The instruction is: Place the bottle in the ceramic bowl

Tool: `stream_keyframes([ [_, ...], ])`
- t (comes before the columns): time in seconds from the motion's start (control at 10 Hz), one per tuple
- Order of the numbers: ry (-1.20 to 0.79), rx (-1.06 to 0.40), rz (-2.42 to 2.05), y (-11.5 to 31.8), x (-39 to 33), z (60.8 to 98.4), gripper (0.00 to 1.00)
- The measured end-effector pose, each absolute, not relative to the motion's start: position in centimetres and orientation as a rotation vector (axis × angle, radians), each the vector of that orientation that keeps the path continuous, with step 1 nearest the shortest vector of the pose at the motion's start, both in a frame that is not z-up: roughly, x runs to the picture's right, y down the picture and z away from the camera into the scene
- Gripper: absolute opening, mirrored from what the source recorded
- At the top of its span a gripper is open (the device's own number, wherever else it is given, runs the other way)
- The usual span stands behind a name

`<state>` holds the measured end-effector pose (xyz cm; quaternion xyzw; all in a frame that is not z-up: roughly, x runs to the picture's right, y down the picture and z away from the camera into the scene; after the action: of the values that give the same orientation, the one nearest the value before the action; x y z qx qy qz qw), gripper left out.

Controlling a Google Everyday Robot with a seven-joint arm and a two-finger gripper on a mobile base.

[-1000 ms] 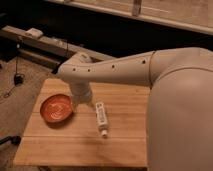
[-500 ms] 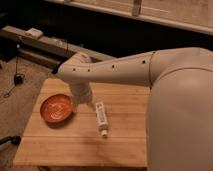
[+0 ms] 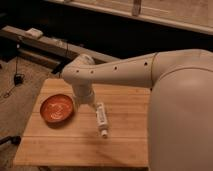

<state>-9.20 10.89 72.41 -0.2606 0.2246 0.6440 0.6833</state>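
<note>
Slim white bottle (image 3: 101, 119) lies beside orange-red ceramic bowl (image 3: 56, 108); pincer (image 3: 92, 104) above bottle's far end, not gripping it

dim warm light, gripper (image 3: 92, 106) above bottle (image 3: 101, 118)

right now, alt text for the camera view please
A white robot arm reaches over a wooden table, its gripper high above the upper end of a slim white bottle. An empty orange-red ceramic bowl sits apart, toward the picture's left.
</note>
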Motion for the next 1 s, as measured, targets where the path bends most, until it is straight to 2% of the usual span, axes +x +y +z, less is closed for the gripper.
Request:
stream_keyframes([
  [0.3, 0.493, -0.564, 1.441, 11.8, -6.2, 76.6, 0.65],
  [1.0, 0.470, -0.639, 1.436, 13.3, -2.6, 81.5, 0.65],
])
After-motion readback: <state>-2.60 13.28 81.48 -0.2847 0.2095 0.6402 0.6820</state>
